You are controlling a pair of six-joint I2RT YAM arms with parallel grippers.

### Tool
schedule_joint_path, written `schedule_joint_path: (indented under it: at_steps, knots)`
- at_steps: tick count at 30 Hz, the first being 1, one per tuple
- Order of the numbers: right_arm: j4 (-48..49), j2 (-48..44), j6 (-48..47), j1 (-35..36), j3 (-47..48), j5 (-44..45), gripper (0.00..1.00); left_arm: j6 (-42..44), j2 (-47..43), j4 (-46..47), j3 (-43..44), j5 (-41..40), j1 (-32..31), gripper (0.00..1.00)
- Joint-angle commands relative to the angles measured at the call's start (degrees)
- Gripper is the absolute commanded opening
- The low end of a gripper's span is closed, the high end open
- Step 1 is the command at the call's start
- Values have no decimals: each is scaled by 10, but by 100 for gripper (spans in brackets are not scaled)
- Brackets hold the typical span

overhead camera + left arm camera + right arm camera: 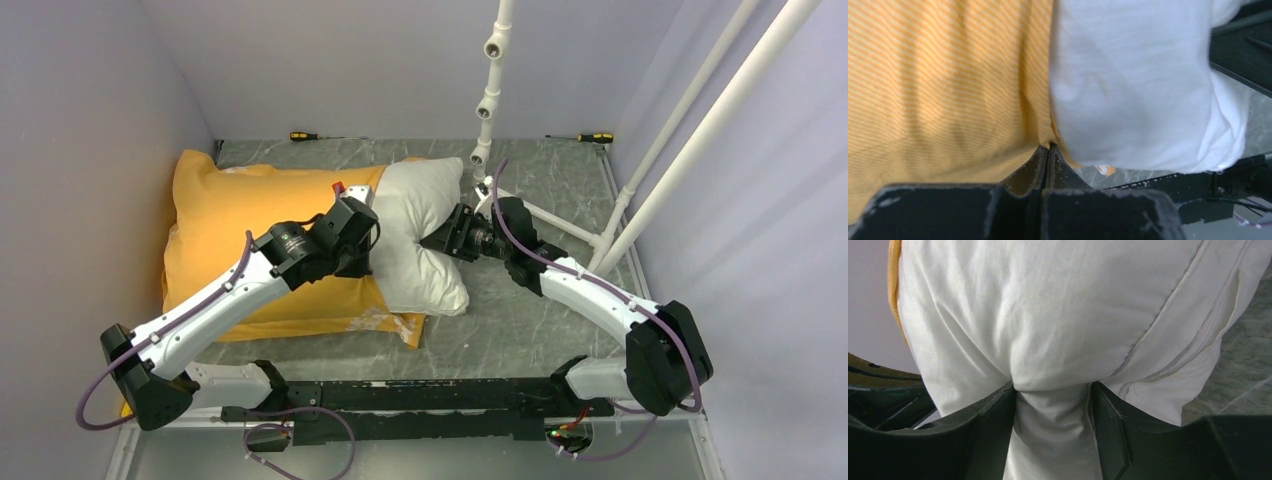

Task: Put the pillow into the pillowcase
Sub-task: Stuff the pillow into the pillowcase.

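The orange-yellow pillowcase [230, 230] lies flat on the left of the table, its open end toward the middle. The white pillow [425, 215] is partly inside it, and its right end sticks out. My left gripper [370, 258] is at the case's opening. In the left wrist view the left gripper [1049, 148] is shut on the edge of the pillowcase [948, 90], right beside the pillow [1128, 85]. My right gripper [434, 240] presses into the pillow's exposed end. In the right wrist view the right gripper [1052, 390] squeezes a bunched fold of the pillow [1048, 310].
Two screwdrivers [305, 135] [592, 137] lie along the back edge. A white pipe frame [488, 100] stands behind the pillow, with slanted pipes [700, 130] at the right. Walls close in on the left, back and right. A black rail [420, 395] runs along the near edge.
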Motion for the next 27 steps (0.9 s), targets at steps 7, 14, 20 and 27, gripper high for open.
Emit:
schedule_joint_path:
  at_steps: [7,14,20,27]
  knots:
    - [167,27,68,6,-37,-91,0,28,-81,189,-10,203,-1,0]
    - [330,86,151,57,-42,-121,0,19,-77,261,-2,312,-2,0]
    - [518,158,218,116,-47,-117,0,-1,-62,295,20,382,-7,0]
    - [530,171,230,128,-65,-87,0,22,-54,38,120,106,-12,30]
